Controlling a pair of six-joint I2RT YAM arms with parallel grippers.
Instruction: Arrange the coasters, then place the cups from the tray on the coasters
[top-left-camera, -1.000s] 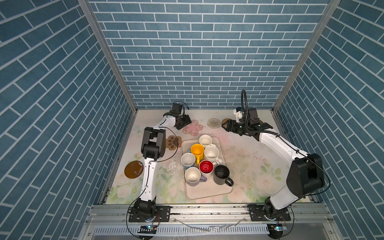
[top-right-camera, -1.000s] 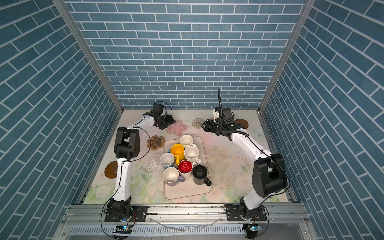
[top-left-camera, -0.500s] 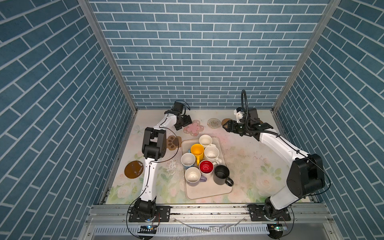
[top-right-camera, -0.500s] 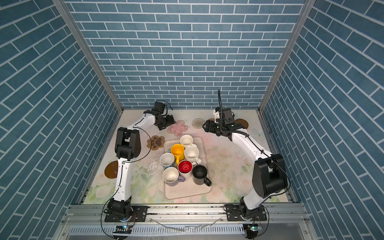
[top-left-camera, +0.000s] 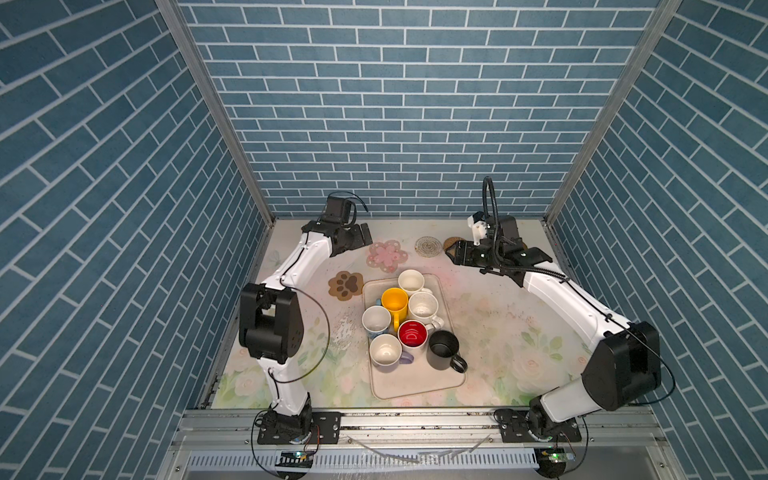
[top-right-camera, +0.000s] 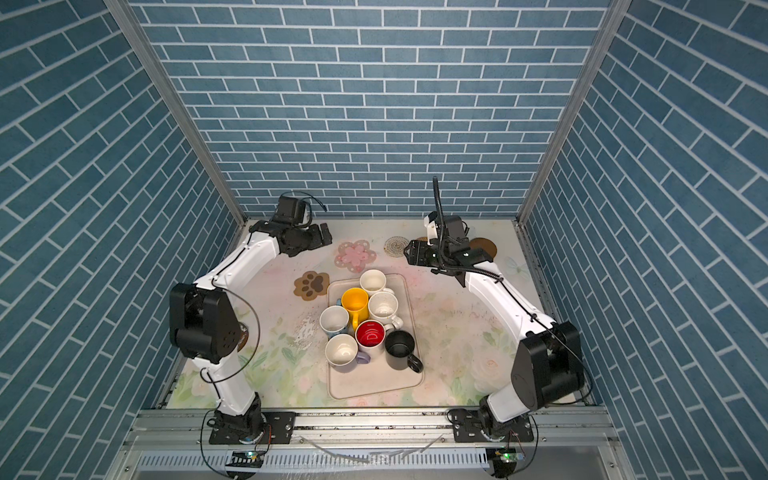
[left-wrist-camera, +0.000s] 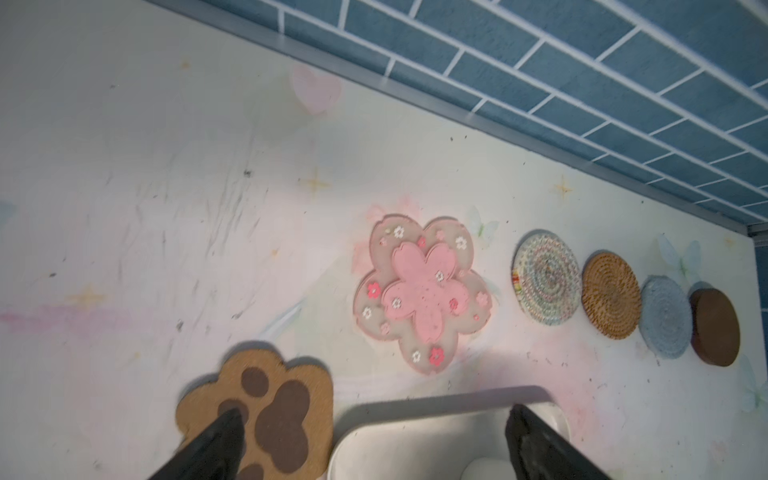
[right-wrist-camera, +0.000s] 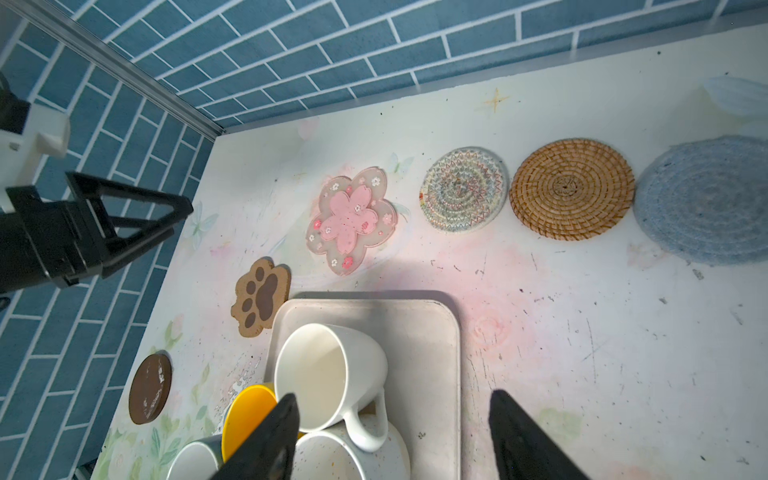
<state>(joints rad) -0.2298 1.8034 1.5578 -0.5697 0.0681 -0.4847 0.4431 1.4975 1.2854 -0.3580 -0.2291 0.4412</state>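
The left gripper (left-wrist-camera: 374, 415) is hanging over the far left part of the table. Its black jaws are spread wide and are holding nothing. The right gripper (right-wrist-camera: 392, 401) is also standing open and empty, above the far end of the large cream rectangular tray (top-left-camera: 415, 386).

The seven handled mugs (top-left-camera: 395, 301) are all sitting in this tray, packed closely together. In my judgement, lifting one may be dragging its neighbour.

Five coasters are lying in a row along the back wall:
- the pink flower-shaped mat (top-left-camera: 387, 257)
- the pale round mat with a fine pattern (top-left-camera: 428, 247)
- the woven rattan round (right-wrist-camera: 571, 189)
- the pale blue knit round (right-wrist-camera: 706, 203)
- a dark brown disc (left-wrist-camera: 715, 328)

The last three are lying edge to edge, so mugs set there may be knocking handles.

The brown paw-shaped mat (top-left-camera: 344, 285) is lying just beside the tray corner, where a descending mug may be catching the rim. The second brown disc (right-wrist-camera: 150, 388) is lying well apart near the left wall, close to the left arm's elbow, so reaching it may be awkward.
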